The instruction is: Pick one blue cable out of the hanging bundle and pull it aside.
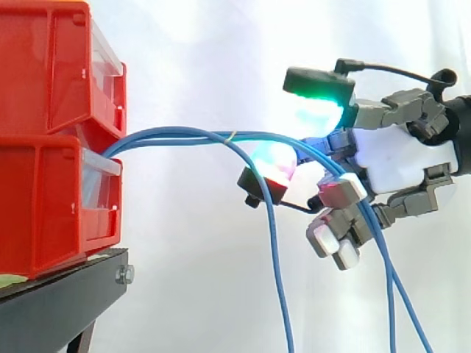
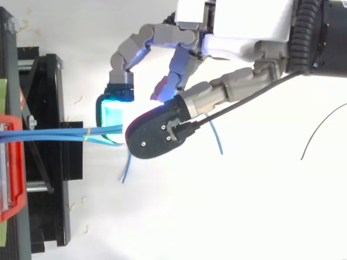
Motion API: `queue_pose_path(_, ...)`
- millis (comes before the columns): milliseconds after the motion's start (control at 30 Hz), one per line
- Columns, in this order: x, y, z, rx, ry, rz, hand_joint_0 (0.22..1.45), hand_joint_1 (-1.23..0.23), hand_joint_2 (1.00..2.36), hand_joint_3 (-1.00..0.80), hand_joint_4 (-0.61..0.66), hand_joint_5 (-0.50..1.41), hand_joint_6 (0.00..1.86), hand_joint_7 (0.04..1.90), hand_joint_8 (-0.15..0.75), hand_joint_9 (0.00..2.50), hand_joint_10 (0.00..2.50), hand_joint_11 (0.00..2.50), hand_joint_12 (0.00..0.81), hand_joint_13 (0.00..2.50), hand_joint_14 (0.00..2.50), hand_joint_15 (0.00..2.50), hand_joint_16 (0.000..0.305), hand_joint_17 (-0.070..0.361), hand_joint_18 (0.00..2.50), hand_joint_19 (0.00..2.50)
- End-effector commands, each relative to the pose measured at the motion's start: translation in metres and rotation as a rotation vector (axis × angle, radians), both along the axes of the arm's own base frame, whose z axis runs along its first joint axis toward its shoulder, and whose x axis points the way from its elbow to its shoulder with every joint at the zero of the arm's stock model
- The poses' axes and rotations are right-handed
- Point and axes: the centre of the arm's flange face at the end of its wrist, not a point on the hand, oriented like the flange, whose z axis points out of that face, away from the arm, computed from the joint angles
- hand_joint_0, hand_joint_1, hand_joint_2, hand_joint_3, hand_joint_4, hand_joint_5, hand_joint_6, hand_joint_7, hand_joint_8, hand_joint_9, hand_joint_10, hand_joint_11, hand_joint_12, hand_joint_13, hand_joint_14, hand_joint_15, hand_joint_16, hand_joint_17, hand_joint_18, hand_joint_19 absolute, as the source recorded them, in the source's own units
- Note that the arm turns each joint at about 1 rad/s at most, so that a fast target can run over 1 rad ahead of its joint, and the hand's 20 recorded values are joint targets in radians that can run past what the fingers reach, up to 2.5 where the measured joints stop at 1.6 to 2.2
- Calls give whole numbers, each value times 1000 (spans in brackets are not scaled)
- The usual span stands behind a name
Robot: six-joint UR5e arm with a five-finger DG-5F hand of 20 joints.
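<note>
A grey-and-white robot hand point(image 1: 390, 158) reaches in from the right and clamps onto a bundle of thin blue cables point(image 1: 176, 134) in front of a white curtain point(image 1: 221, 51). The cables emerge from between two stacked red plastic bins point(image 1: 51, 73) at the left, which sit on a black stand point(image 1: 59, 301). They arch to the right, gathered by a small pale tie point(image 1: 230, 136) just left of the hand. One fingertip pad, glowing green and cyan point(image 1: 316, 110), sits above the strands, and a second pad, glowing magenta and red point(image 1: 274, 160), sits just below them. The cables run through the narrow space between the two pads. Which single strand is pinched cannot be told. The remaining fingers curl inward beneath the palm, right of the lower pad. One blue strand drops away from the bundle near the tie and hangs straight down, left of the hand. Two more pass the curled fingers and trail down to the right. From above, the cables point(image 2: 54, 132) run level from the bins towards the cyan pad point(image 2: 112, 114), and the hand point(image 2: 244, 21) angles in from the upper right beside the stand point(image 2: 54, 162).
</note>
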Motion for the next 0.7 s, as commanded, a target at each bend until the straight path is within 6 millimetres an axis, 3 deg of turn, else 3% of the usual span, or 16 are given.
queue_pose_path(0,0,0,0,1,1,3,570,-741,1009,-193,-56,-38,874,938,285,1297,25,678,430,968,21,553,63,141,796,690)
queue_pose_path(100,-1,1,0,1,4,6,593,-853,1000,-13,-54,-60,913,851,308,1252,27,684,450,976,19,545,68,152,840,671)
queue_pose_path(200,-1,1,1,1,6,7,617,-874,1001,38,-61,-64,914,904,298,1239,24,689,438,959,21,546,66,147,828,669)
queue_pose_path(267,-2,0,0,1,11,6,656,-898,1003,68,-159,-73,939,913,284,1218,29,702,423,949,20,551,62,139,812,665)
queue_pose_path(300,-2,1,1,1,11,7,687,-908,1006,51,-194,-81,948,973,275,1207,26,711,409,933,21,558,58,130,784,686)
queue_pose_path(567,-4,1,2,2,21,7,747,-906,1014,-269,-222,-94,955,885,229,1170,28,740,359,887,25,576,48,108,704,726)
queue_pose_path(667,-4,1,2,3,21,7,744,-914,1014,-276,-248,-86,952,910,214,1178,30,726,354,889,25,572,47,107,700,725)
